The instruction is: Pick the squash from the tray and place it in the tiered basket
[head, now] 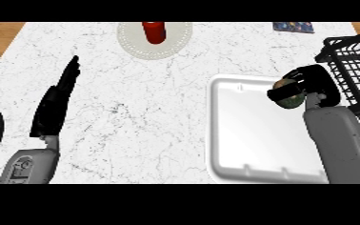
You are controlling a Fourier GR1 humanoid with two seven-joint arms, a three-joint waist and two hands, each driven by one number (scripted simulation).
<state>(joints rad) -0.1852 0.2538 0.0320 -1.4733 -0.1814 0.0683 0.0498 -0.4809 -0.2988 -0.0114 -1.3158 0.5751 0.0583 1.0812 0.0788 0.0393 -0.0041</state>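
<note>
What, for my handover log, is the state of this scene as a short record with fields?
right hand: curled round the squash, at the tray's far right corner
tray: white, nothing else seen in it
tiered basket: black wire, just right of the right hand
left hand: open, fingers straight, at the view's left
plate: round, at the far edge, red object on it
stage: squash gripped, not yet in the basket

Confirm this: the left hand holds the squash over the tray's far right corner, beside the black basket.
Not right: it is the right hand that holds the squash over the tray's far right corner, beside the black basket, as the head view shows.
</note>
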